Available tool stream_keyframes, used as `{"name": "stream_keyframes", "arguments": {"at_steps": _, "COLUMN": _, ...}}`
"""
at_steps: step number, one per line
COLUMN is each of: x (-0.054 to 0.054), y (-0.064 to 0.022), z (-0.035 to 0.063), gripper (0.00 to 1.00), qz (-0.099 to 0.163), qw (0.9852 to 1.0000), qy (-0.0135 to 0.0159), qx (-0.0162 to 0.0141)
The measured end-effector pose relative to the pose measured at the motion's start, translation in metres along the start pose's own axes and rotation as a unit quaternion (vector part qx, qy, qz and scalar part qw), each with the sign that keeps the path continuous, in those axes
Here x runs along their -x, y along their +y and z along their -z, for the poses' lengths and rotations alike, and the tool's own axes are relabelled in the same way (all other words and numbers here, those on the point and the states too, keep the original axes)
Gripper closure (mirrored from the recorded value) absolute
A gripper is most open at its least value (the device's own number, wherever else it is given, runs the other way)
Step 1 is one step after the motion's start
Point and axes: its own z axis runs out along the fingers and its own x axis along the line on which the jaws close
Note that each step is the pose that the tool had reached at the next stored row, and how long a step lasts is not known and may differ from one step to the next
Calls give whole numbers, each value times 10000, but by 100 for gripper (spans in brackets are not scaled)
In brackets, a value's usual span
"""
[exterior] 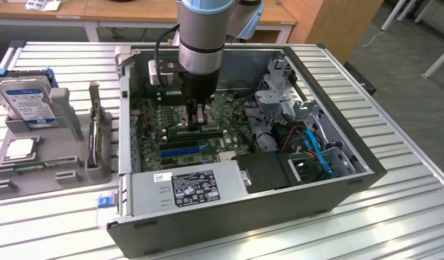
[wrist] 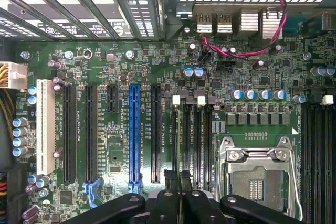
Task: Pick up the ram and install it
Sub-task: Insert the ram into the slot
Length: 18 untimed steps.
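My gripper (exterior: pixel 200 123) reaches straight down into the open computer case (exterior: pixel 352 179), just above the motherboard (exterior: pixel 153 122). A long, thin green strip, the ram (exterior: pixel 211 130), lies along the memory slots right at the fingertips. The jaws are shut on it. In the wrist view the gripper (wrist: pixel 177 178) sits over the row of narrow black memory slots (wrist: pixel 192 140), between the blue expansion slot (wrist: pixel 134 129) and the empty processor socket (wrist: pixel 257 177). Most of the ram's length is hidden under the fingers there.
The power supply (exterior: pixel 185 189) fills the case's near side. Blue cables (exterior: pixel 319 154) and a drive cage (exterior: pixel 280 103) are on the exterior view's right. Outside the case on the exterior view's left, a grey fixture (exterior: pixel 63 162) holds a hard drive (exterior: pixel 27 103), a processor chip (exterior: pixel 20 149) and an upright card (exterior: pixel 99 135).
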Motion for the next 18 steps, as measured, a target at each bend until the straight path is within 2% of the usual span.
{"name": "stream_keyframes", "arguments": {"at_steps": 5, "x": 0, "y": 0, "z": -12, "gripper": 88, "qz": 0, "qw": 10000, "qy": 8, "qx": 1}}
{"name": "stream_keyframes", "arguments": {"at_steps": 18, "x": -4, "y": 0, "z": -12, "gripper": 88, "qz": -1, "qw": 10000, "qy": 7, "qx": 0}}
